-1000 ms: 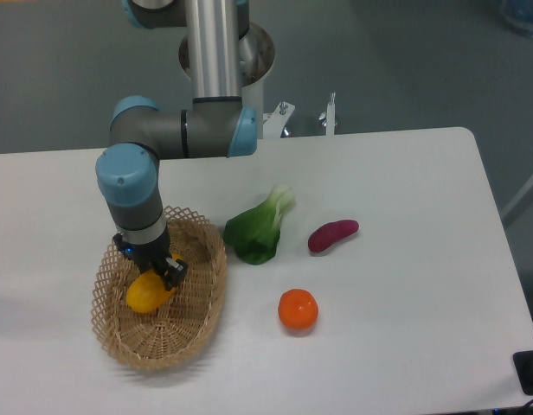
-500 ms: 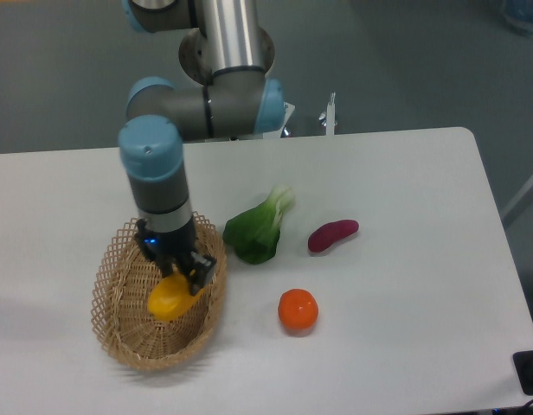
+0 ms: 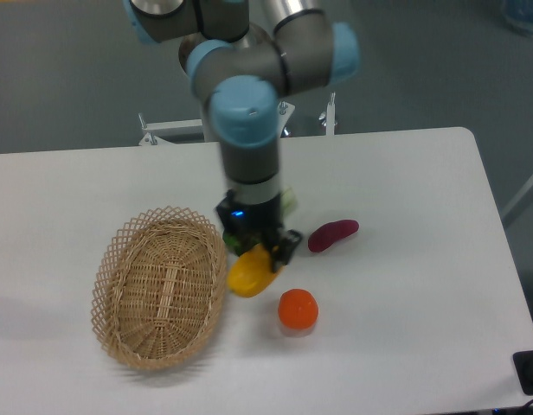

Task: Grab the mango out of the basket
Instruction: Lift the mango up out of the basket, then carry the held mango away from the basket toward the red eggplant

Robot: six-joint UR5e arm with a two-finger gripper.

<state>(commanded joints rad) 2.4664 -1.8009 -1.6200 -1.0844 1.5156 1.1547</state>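
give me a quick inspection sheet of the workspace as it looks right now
surface: white table, bare to the right and front
job's things: mango held in the gripper, outside the basket just past its right rim; the basket holds nothing
clutter: orange in front of the gripper, purple sweet potato to its right, leafy green mostly hidden behind the arm
grippers: gripper shut on the mango
cables: a black cable at the lower right corner
surroundings: grey floor behind the table, metal brackets at its far edge, dark object at the lower right corner
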